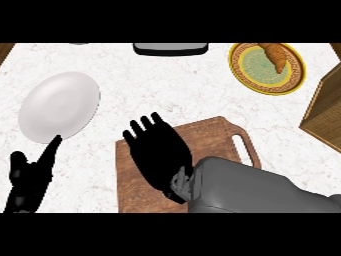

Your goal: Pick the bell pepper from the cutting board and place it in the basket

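Reaching stage: right hand (157,150) spread flat over the cutting board (217,131), fingers straight and wide, holding nothing visible; bell pepper nowhere in sight, possibly hidden under that palm. Left hand (27,179) resting at the lower left by the white plate (58,105), fingers relaxed and empty. Next, probably closing round the pepper, then carrying right to the basket (339,107).

White marble counter (165,85) bears cutting board (210,132), white plate (58,105), patterned plate (250,75), basket (339,107).
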Action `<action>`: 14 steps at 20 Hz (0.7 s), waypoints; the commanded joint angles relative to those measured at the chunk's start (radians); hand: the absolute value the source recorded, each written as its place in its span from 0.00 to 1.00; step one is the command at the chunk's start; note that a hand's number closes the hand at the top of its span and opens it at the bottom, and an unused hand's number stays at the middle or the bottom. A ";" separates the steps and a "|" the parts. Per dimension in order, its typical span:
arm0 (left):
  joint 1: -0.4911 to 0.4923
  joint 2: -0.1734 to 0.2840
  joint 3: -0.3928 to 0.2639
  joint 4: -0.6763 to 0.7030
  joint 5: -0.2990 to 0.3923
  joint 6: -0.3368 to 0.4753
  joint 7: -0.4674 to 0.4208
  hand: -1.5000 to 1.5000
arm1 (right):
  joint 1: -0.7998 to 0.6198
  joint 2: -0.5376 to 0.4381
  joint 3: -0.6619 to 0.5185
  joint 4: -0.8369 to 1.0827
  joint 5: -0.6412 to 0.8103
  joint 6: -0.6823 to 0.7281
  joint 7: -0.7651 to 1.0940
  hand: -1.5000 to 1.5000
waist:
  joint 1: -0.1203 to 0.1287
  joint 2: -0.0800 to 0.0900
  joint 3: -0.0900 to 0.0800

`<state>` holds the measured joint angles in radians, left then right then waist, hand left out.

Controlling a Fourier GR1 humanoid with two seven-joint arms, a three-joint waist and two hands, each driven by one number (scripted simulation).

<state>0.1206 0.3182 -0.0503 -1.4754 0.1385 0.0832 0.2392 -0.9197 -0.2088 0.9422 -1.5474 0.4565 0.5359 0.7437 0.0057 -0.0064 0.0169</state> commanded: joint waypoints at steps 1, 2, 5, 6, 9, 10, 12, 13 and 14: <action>0.016 -0.032 -0.020 0.028 0.021 -0.020 0.059 0.50 | 0.051 0.024 0.014 0.006 0.068 -0.027 -0.026 0.00 | -0.002 0.007 -0.017; 0.006 -0.082 -0.063 0.031 -0.033 0.034 0.042 0.50 | 0.024 0.068 0.009 0.101 0.093 -0.055 -0.051 0.00 | 0.004 0.009 -0.017; 0.033 -0.032 -0.008 0.062 0.010 -0.037 0.012 0.50 | 0.062 0.074 0.013 0.070 0.110 -0.044 -0.056 0.00 | 0.000 0.007 -0.017; 0.054 -0.042 -0.027 0.037 -0.009 -0.028 0.007 0.50 | 0.075 0.089 0.031 0.093 0.137 -0.065 -0.067 0.00 | 0.003 0.007 -0.017; 0.020 -0.070 -0.034 0.068 -0.016 -0.018 0.016 0.50 | 0.066 0.064 0.023 0.158 0.166 -0.061 -0.129 0.00 | 0.001 0.010 -0.017; 0.001 -0.058 -0.029 0.043 -0.007 -0.027 0.054 0.50 | 0.057 0.100 0.028 0.145 0.174 -0.022 -0.072 0.00 | -0.001 0.007 -0.017; 0.028 -0.050 -0.014 0.038 0.007 -0.047 0.032 0.50 | 0.081 0.087 0.031 0.192 0.181 -0.016 -0.089 0.00 | 0.002 0.008 -0.017; 0.028 -0.049 -0.002 0.053 0.007 -0.044 0.023 0.50 | 0.069 0.097 0.026 0.214 0.189 -0.006 -0.093 0.00 | 0.003 0.008 -0.017; 0.024 -0.058 -0.009 0.053 -0.002 -0.038 0.022 0.50 | 0.061 0.088 0.001 0.221 0.184 0.015 -0.097 0.00 | 0.001 0.008 -0.017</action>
<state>0.1245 0.2989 -0.0361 -1.4841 0.1199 0.0650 0.2433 -0.8585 -0.1312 0.9555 -1.3792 0.6164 0.5253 0.6546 0.0085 -0.0059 0.0160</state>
